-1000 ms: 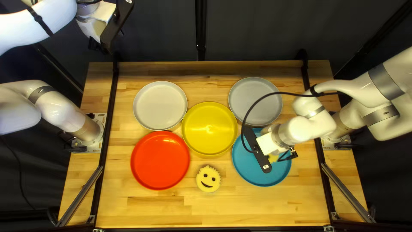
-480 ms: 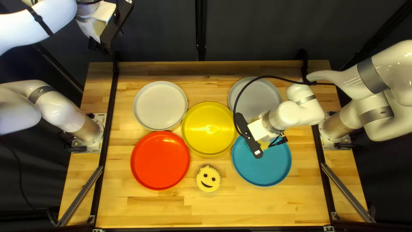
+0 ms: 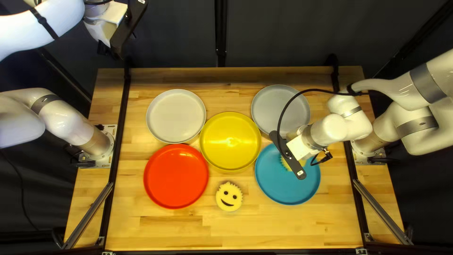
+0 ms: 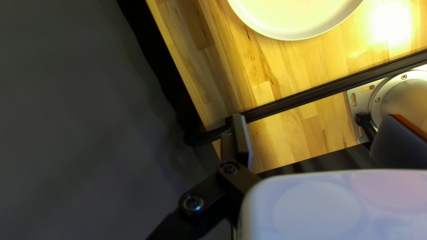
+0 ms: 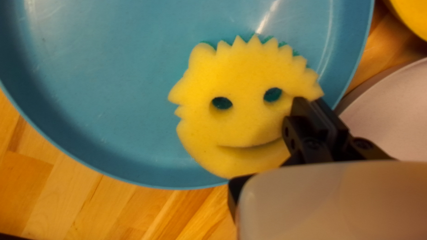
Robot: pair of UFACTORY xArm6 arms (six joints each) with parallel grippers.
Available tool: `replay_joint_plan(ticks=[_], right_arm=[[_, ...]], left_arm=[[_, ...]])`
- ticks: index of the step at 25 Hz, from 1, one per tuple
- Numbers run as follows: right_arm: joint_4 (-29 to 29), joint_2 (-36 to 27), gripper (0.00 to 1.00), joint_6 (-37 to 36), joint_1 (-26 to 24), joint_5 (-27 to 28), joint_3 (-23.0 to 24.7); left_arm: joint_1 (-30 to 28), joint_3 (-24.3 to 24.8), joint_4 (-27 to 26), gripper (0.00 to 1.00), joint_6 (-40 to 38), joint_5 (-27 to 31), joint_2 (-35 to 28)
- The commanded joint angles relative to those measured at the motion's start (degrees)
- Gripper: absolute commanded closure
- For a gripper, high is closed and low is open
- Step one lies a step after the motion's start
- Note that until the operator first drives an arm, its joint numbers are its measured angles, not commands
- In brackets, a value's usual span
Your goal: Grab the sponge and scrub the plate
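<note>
Two poses: right hand (image 5: 267, 143) low, pinching the sponge (image 5: 233, 110) on the blue plate (image 5: 100, 83); left hand (image 4: 317, 143) raised, spread.

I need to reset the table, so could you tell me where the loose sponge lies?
In the top left view the loose sponge lies on the table between the orange plate and the blue plate.

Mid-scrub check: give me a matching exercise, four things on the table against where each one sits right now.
Things:
1. gripped sponge
2. loose sponge
3. yellow plate
4. white plate

Places:
A. left end of the far row
B. on the blue plate
C. on the table, between orange plate and blue plate
D. centre, among the other four plates

Pairs: 1-B, 2-C, 3-D, 4-A
</note>
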Motion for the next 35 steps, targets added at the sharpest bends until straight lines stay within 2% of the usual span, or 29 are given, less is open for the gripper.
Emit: replay_joint_plan(ticks=[1,7,13,18,28,35], right_arm=[[0.0,-0.7,1.0,2.2,2.9,0.7,0.6],[-0.6,-1.2,1.0,6.0,7.4,2.0,0.6],[-2.8,3.8,1.0,9.8,10.9,2.2,-3.6],[-3.0,8.0,1.0,7.1,8.1,0.9,-6.8],[-0.4,8.4,1.0,-3.1,-1.4,-1.4,-7.4],[0.0,9.6,1.0,-4.7,-3.3,-1.4,-9.3]], left_arm=[[0.0,0.0,0.0,0.0,0.0,0.0,0.0],[0.0,0.0,0.0,0.0,0.0,0.0,0.0],[0.0,0.0,0.0,0.0,0.0,0.0,0.0],[0.0,0.0,0.0,0.0,0.0,0.0,0.0],[0.0,0.0,0.0,0.0,0.0,0.0,0.0],[0.0,0.0,0.0,0.0,0.0,0.0,0.0]])
